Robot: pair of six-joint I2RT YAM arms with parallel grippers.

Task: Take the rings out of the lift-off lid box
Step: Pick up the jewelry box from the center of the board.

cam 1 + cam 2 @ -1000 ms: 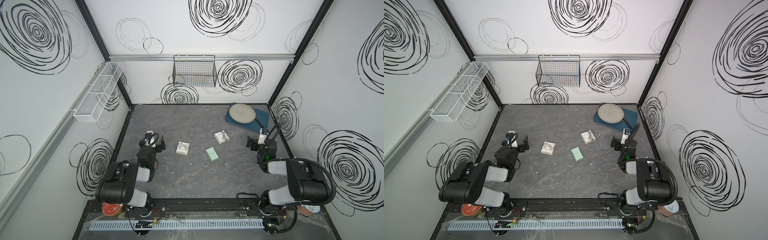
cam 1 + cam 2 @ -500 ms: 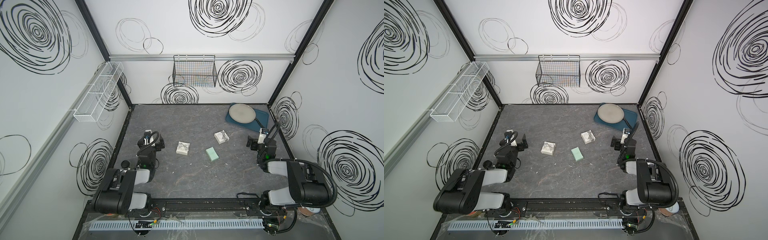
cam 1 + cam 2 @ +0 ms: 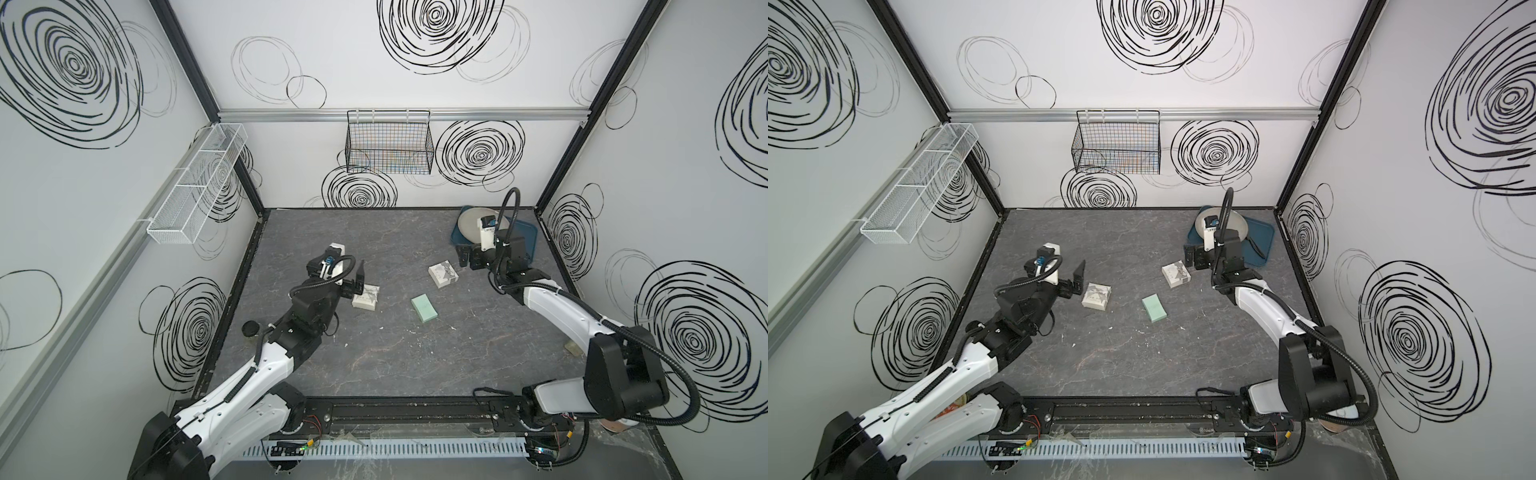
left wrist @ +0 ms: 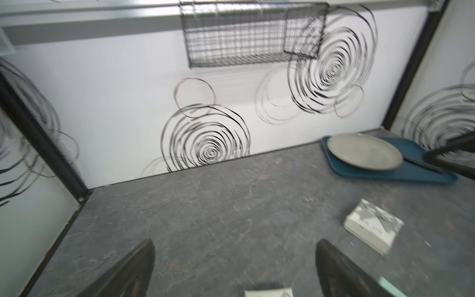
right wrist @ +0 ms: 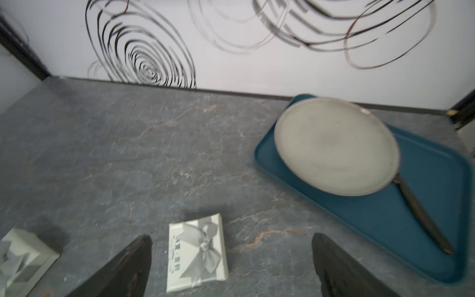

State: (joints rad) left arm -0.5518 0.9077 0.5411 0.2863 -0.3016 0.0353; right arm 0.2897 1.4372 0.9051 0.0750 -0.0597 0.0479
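Note:
Two closed white boxes with grey bows lie mid-table. I cannot tell which one is the lift-off lid box. The left box [image 3: 365, 298] [image 3: 1096, 296] sits just ahead of my left gripper [image 3: 356, 280] [image 4: 235, 243], which is open and empty; only the box's edge [image 4: 267, 293] shows between the fingers. The right box [image 3: 443, 274] [image 5: 196, 252] lies beside my right gripper [image 3: 466, 258] [image 5: 231, 237], near one finger, and that gripper is also open and empty. A flat mint-green box [image 3: 424, 308] rests between the two. The rings are hidden.
A blue tray [image 3: 528, 241] [image 5: 385, 218] at the back right carries a grey pan with a dark handle [image 5: 421, 216]. A black wire basket [image 3: 388, 143] hangs on the back wall. A white mesh shelf [image 3: 195, 187] lines the left wall.
Both arms have stretched out from their folded poses near the front. The left gripper moved right up to the left box, the right gripper rose and reached toward the right box.

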